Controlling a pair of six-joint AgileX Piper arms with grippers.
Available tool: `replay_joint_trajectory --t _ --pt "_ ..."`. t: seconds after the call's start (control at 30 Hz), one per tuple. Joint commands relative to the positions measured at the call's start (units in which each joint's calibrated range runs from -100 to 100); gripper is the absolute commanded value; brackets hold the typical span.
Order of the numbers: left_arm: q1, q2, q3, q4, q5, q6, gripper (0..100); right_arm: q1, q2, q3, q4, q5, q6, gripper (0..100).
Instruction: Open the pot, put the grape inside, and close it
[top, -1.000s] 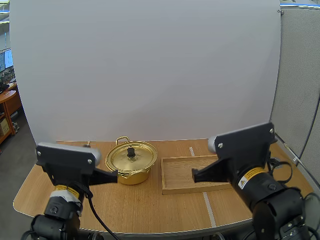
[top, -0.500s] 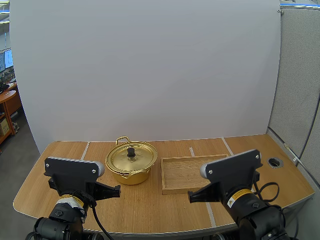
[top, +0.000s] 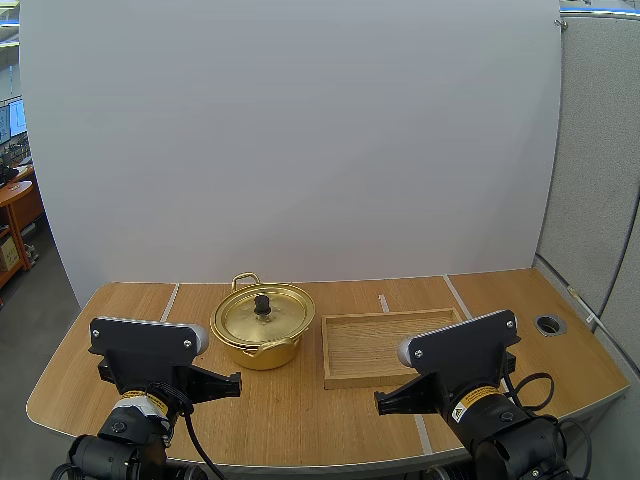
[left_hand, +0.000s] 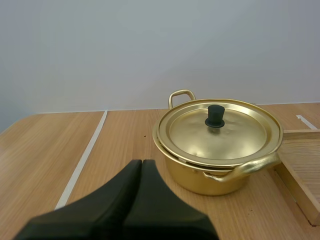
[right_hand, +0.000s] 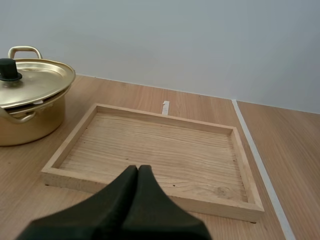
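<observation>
Down at the near edge of the bench (top: 290, 415), the left end effector (left_hand: 141, 163) has its two black fingers pressed flat together into one dark wedge. There is no gap at all, nothing is pinched, and nothing is touched. It hangs just above the wood.

Ahead of it and a little to its right, well apart from the tips, stands the gold pot (left_hand: 210, 182). The lid (left_hand: 220, 135) rests on the pot, with the black knob (left_hand: 215, 116) upright at its centre. One loop handle (left_hand: 181, 95) points away on the far side. The other handle (left_hand: 247, 167) juts out on the near side, angled toward the wooden tray (left_hand: 300, 165). A white tape line (left_hand: 82, 160) runs forward along the bench, off to the left of this end effector.

Over to the right end effector (right_hand: 138, 168), and it's the same picture. The fingers are closed tight against each other, tips meeting, carrying nothing. It hovers over the bench just short of the tray's near rail and is not in contact with it.

The tray lies straight ahead of it, flat on the bench, its grained floor in plain sight. The pot sits ahead and off to this end effector's left, just beside the tray's left rail with a sliver of bench between them. A second tape line (right_hand: 255, 150) runs forward past the tray's right rail.
</observation>
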Motion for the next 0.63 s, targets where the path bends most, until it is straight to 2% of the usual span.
replay_joint_trajectory --t 0.0,0.6 --pt "0.16 -0.2 0.1 -1.1 -1.0 -0.6 0 -0.3 -0.3 0.2 0.2 -0.3 0.2 0" --pt "0.16 -0.2 0.1 -1.1 -1.0 -0.6 0 -0.3 -0.3 0.2 0.2 -0.5 0.2 0"
